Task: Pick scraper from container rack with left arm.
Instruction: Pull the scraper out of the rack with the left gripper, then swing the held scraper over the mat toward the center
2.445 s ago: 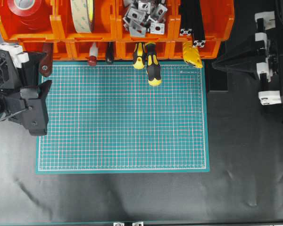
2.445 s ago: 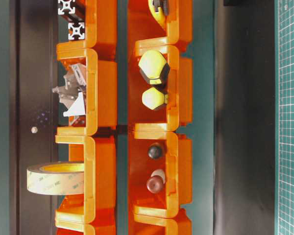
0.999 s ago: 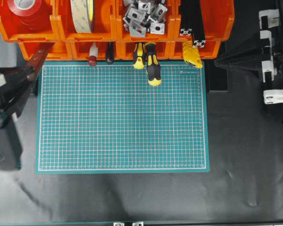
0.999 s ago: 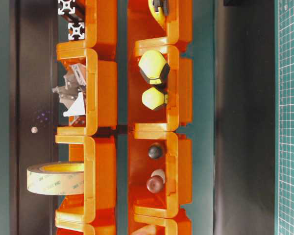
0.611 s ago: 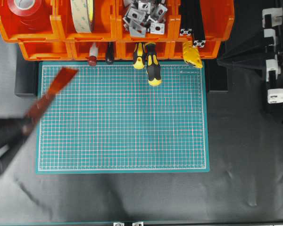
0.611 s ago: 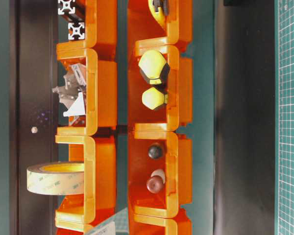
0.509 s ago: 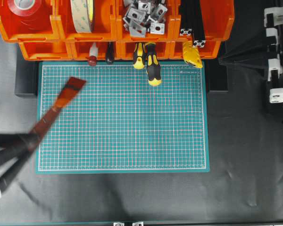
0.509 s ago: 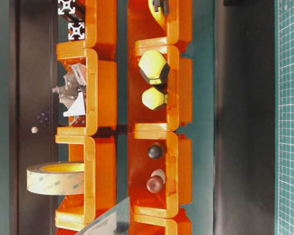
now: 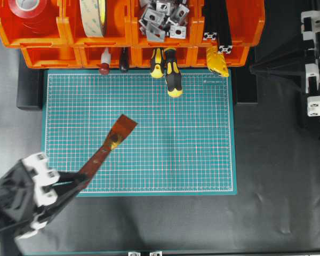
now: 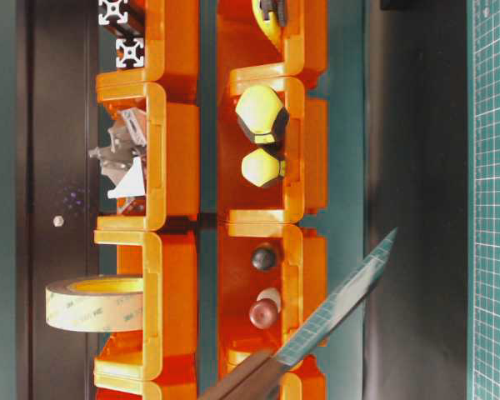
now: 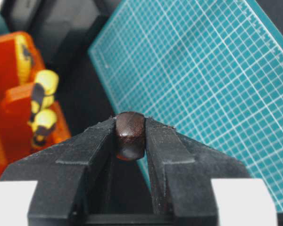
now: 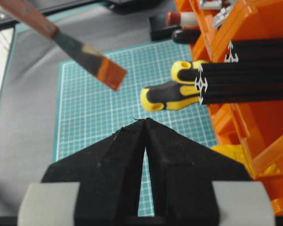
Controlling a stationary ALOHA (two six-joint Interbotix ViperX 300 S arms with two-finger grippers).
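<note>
We note that the scraper [image 9: 108, 148], which stood in the container rack [image 9: 128, 32] a moment ago, now hangs clear above the green mat [image 9: 165, 138] with its wooden handle pinched in the left gripper [image 9: 69, 184], so the pick looks essentially complete.

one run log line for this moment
left pincer: shut on scraper | scraper: out of container rack, above mat | right pincer: shut

Scraper [image 9: 109, 146]: glossy wooden handle, mirror-bright metal blade
</note>
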